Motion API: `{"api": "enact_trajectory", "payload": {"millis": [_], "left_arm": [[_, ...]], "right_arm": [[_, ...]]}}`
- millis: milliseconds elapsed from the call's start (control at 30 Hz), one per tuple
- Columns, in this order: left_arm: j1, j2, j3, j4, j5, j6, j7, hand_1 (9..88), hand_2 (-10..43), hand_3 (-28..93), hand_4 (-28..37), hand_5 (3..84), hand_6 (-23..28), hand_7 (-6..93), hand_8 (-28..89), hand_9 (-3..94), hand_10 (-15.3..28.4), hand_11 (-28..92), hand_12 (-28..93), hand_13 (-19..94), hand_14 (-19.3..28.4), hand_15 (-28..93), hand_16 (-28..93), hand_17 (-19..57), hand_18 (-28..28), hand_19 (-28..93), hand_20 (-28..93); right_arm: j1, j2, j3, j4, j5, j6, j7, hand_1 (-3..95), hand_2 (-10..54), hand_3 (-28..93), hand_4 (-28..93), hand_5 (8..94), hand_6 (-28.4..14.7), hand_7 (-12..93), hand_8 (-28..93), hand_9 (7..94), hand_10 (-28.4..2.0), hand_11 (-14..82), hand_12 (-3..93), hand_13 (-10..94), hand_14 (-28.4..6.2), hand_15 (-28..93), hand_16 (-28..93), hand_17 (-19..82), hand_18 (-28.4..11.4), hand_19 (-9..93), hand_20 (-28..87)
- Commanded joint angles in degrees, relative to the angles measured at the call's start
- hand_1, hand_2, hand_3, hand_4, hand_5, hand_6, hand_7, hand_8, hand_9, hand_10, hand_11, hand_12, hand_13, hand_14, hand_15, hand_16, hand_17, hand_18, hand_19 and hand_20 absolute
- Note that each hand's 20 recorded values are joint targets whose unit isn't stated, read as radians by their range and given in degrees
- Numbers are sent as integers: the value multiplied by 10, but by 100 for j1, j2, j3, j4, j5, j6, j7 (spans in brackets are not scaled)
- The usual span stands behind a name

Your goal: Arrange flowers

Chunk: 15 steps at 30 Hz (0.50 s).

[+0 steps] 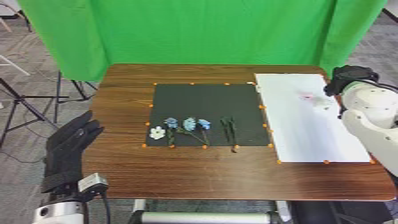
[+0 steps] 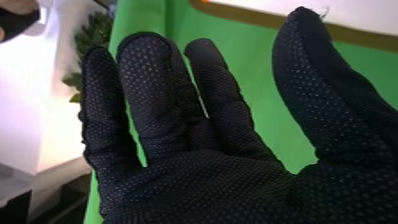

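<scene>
In the head view, my left hand is open beside the table's left edge. My right hand is at the table's far right corner, by the white sheet; the right wrist view shows this hand with straight, spread fingers and nothing held. A white flower and several blue flowers lie on the front part of the black mat. To their right are dark green stems. A small pink flower and a pale one lie on the white sheet.
Orange markers edge the mat and sheet on the brown table. A green curtain hangs behind it. A tripod stands on the floor at the left. Green leaves appear beyond my right hand in its wrist view.
</scene>
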Motion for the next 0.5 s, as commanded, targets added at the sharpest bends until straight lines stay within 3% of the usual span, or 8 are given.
{"api": "enact_trajectory", "payload": {"millis": [33,500], "left_arm": [[20,-56,15,18,-30,-32,9,269,44,827,-190,414,113,160,-111,357,204,374,55,246,270,644,-179,-91,211,599,9],[-30,-126,13,36,17,-94,-39,269,47,826,-189,415,113,161,-111,358,205,375,53,248,272,644,-179,-90,210,599,9]], "right_arm": [[-349,-187,207,41,-80,-267,25,317,-81,870,-283,483,-79,175,-110,476,-190,201,173,567,-106,775,126,226,-201,830,43],[-444,-411,336,263,-135,-457,45,318,-85,869,-283,476,-80,167,-109,470,-189,193,172,565,-107,777,122,224,-201,824,51]]}}
